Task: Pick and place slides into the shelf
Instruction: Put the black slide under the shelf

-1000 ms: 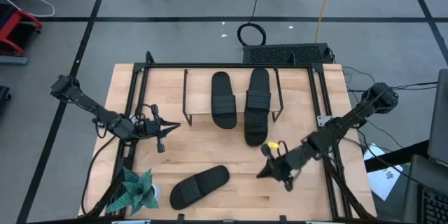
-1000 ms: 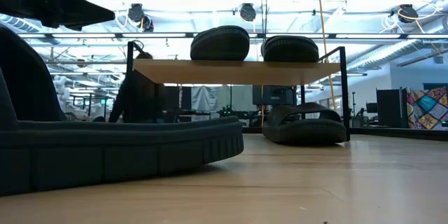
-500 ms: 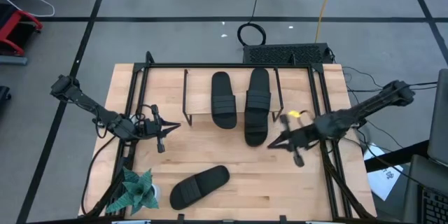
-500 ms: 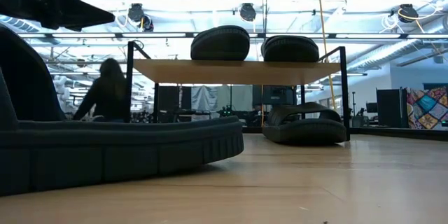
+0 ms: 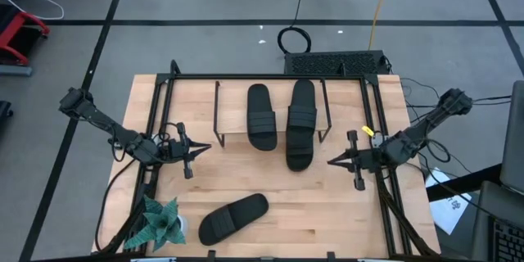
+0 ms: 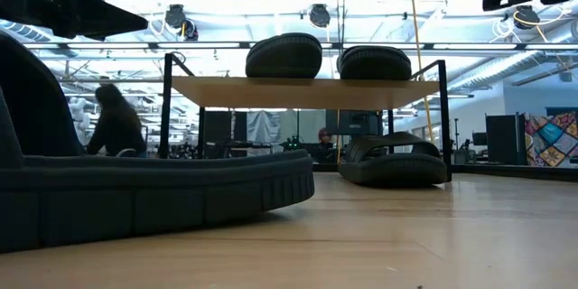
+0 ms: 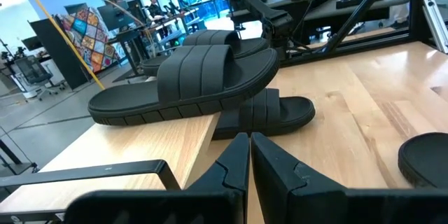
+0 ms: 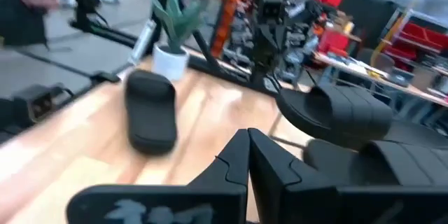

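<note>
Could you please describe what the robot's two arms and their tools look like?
Both arms are dark, slim and jointed, with black cables trailing along them. The left tool and right tool each end in two tapered black fingers. A small yellow tag sits on the right arm near its wrist.

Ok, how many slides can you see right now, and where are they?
4: two slides on top of the shelf, left and right; one under its right side; one loose on the table's near edge.
</note>
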Controlling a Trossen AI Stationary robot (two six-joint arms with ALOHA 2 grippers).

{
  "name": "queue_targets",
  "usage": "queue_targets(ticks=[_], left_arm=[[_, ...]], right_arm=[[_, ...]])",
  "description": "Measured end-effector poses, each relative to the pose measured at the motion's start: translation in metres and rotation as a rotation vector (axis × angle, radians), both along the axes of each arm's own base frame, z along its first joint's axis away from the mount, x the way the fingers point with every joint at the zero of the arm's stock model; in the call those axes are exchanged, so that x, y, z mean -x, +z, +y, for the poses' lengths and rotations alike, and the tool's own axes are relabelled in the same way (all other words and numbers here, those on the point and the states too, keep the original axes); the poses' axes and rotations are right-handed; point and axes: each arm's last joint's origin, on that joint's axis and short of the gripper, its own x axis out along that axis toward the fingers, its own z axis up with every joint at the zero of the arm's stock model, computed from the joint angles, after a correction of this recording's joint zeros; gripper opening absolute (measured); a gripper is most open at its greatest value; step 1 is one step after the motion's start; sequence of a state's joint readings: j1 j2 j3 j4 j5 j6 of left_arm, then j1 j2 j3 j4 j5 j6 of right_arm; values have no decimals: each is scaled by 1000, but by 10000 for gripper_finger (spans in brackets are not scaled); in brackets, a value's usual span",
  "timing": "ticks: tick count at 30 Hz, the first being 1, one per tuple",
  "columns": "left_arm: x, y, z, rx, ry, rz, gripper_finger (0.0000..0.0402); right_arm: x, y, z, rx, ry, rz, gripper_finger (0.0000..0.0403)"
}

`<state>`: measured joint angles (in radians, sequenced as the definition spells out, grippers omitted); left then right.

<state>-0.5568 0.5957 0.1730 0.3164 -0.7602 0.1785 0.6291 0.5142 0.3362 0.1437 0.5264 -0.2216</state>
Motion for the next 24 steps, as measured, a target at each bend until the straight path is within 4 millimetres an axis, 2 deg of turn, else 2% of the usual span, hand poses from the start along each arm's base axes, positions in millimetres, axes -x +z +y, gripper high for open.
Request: queue_targets(ticks=[6,11,17,19,24], left_arm=[[0,0,0,0,0,1,24],[0,-2,-1,-5,-53,21,24],[0,5,-1,65,-17,-53,24],[-1,12,-1,74,-13,-69,24],[-4,47,-3,76,-7,-50,24]], right_arm=[[4,-12,1,10,135,-43,0],[5,-15,1,1,140,-41,0],[5,-15,1,1,140,-41,0],[5,-15,1,1,140,-42,0],[5,-15,1,2,140,-41,0]])
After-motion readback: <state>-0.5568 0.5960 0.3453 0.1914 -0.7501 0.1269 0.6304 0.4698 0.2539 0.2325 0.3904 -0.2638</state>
